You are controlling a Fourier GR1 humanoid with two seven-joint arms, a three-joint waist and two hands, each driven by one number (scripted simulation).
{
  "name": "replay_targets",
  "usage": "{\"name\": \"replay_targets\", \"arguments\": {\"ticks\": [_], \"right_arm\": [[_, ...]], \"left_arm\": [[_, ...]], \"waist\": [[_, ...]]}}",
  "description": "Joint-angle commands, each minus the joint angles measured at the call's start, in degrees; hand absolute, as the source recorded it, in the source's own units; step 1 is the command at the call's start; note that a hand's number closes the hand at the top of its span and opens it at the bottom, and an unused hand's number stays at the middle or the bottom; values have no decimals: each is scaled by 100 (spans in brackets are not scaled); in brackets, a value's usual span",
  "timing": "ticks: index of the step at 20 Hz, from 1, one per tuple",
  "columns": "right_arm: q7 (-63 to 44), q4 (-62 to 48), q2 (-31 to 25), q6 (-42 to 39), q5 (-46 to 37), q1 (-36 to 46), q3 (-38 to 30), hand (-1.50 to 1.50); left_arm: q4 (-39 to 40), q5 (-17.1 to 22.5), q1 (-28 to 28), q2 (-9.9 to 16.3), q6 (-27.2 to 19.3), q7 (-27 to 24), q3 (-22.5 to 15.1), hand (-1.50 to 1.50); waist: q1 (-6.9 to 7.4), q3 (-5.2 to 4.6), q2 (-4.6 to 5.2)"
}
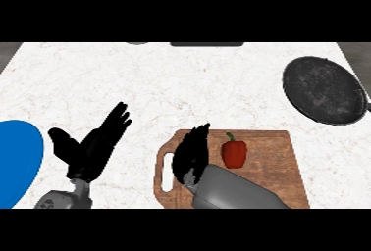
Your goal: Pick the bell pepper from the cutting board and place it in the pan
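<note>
The red bell pepper (234,153) lies on the wooden cutting board (275,171), untouched. The right robot hand (192,154) hovers just beside it, seemingly over the board's handle end — fingers straight, holding nothing. The left robot hand (91,147) rests open over the white table (181,83). The black pan (324,90) sits well apart at the far right.

This is a kitchen. A white marble-patterned bench (145,83) carries cooking things: a wooden cutting board (272,169) with a handle slot, a red bell pepper (234,153) lying on it, and a black round pan (324,89) at the far right. A blue plate (16,164) sits at the left edge.
</note>
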State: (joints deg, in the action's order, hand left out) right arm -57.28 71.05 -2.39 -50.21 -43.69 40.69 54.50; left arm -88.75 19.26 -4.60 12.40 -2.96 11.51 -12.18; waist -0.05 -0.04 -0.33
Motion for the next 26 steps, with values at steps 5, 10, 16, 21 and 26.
{"name": "replay_targets", "arguments": {"ticks": [5,10,16,21,26], "right_arm": [[-677,479,-302,-707,-676,-350,-108,-150],[-312,608,-460,-775,-1109,-701,-241,-150],[160,241,-215,-907,-1623,-397,-606,-150],[1166,-203,-343,-248,-2046,-63,-122,150],[1844,-39,-921,4,-2423,16,111,150]], "left_arm": [[227,13,139,-13,254,-342,164,0],[-306,-204,174,-115,-65,166,15,0],[-223,-187,-269,-207,36,477,164,0],[183,-313,-5,-268,338,-73,158,0],[222,-163,68,-217,537,-75,393,0]], "waist": [[-49,-1,13],[2,4,14],[24,4,30],[58,3,45],[40,3,38]]}}
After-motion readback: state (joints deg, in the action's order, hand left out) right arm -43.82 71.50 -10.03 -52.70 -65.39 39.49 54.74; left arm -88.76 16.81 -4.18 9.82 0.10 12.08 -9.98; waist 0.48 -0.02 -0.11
